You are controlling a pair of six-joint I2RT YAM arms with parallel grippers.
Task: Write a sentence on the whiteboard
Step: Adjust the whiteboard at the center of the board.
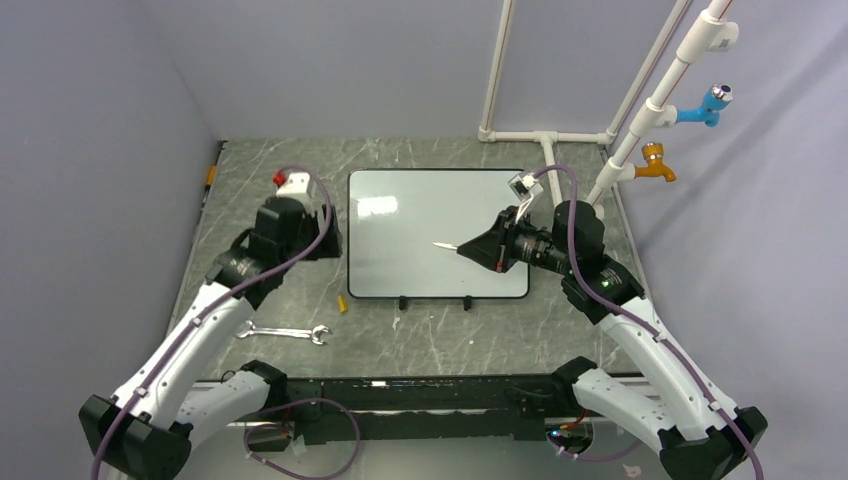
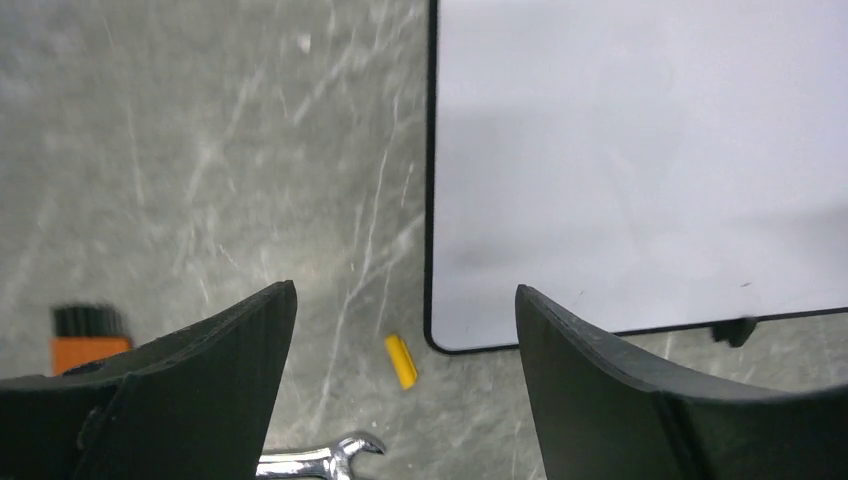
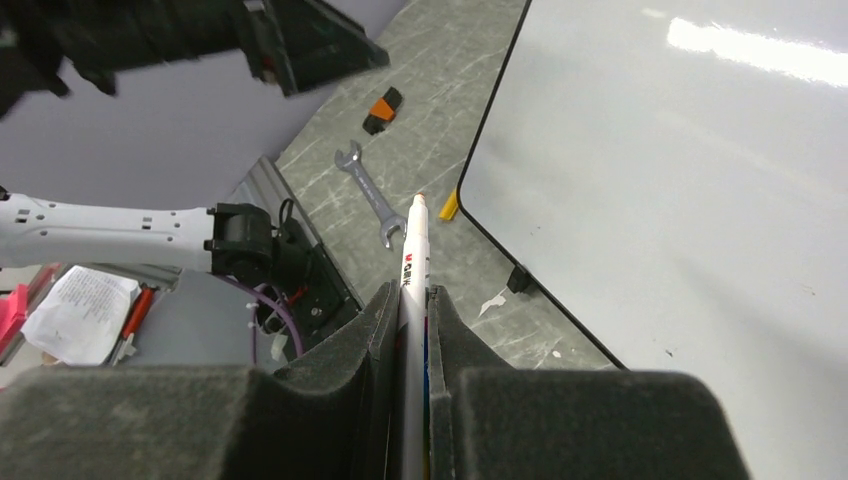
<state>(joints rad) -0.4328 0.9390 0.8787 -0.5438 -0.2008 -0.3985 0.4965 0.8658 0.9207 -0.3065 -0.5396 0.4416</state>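
Observation:
The whiteboard (image 1: 420, 230) lies flat mid-table, black-framed, with two clips on its near edge; its surface is blank and no orange lettering shows. It also shows in the left wrist view (image 2: 640, 160) and the right wrist view (image 3: 680, 190). My right gripper (image 1: 478, 247) is shut on a white marker (image 3: 412, 260), uncapped, with its orange tip pointing left, held above the board's middle. The marker also shows in the top view (image 1: 447, 245). My left gripper (image 2: 405, 300) is open and empty, hovering left of the board above its near left corner.
A yellow marker cap (image 1: 342, 303) lies off the board's near left corner. A steel wrench (image 1: 285, 332) lies nearer the front edge. An orange and black object (image 2: 88, 340) sits at the left. White pipes with a blue and an orange tap (image 1: 655, 160) stand at the back right.

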